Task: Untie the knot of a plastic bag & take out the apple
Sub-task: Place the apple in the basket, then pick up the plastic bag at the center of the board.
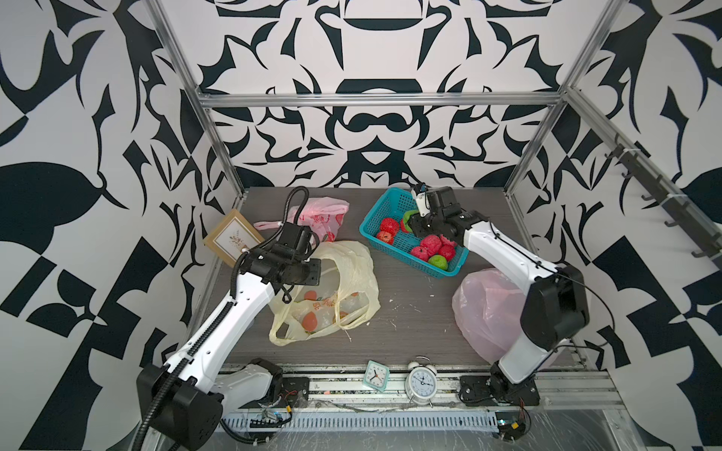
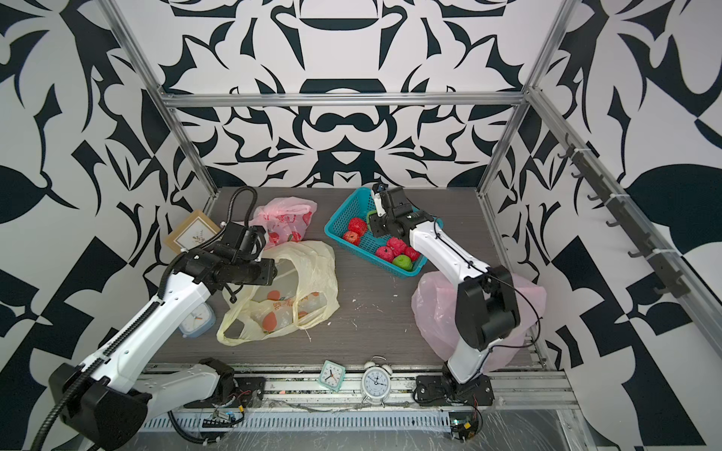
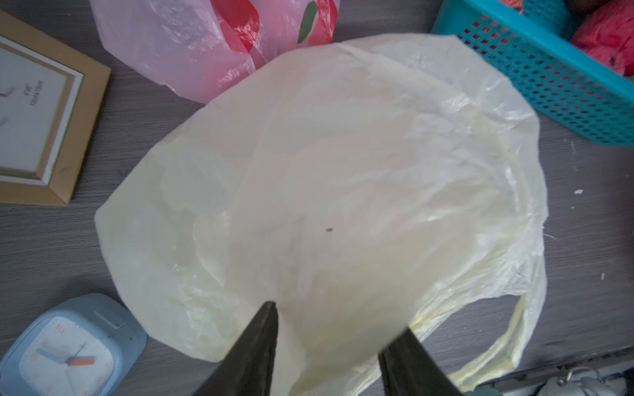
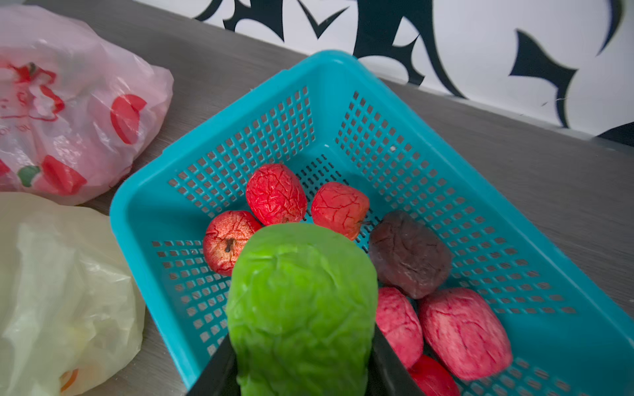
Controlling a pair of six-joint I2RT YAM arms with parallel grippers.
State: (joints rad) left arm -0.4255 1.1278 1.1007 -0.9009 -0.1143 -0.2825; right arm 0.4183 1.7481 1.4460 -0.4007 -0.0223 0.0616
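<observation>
R fingers clamped on the green apple, one finger each side. It looks wrinkled and squashed tall btwn them, so prob soft. The apple hangs clear above the blue basket, not touching it. Straight below and just beyond the fingertips lie several red apples and one dark one on the basket floor.

L fingers stand apart, moderately wide, over the yellow bag. Bag film spreads out beyond the tips and some lies btwn them, but nothing looks pinched, so I read them as holding nothing. In a top view the yellow bag lies slack on the counter w/ both handles as loose loops and no knot visible.

Step in hand, as I judge it: knot done, apple out, R arm at the drop-off over the basket. Task looks nearly finished.

Next move prob calls for:
- lowering a bit so the drop is short
- aiming at the bare mesh on the near side of the red apples, not on top of them
- spreading the R fingers fully, since soft skin may cling to a pad
- lifting straight up, clear of the basket wall

L arm has more to do, I think.
</observation>
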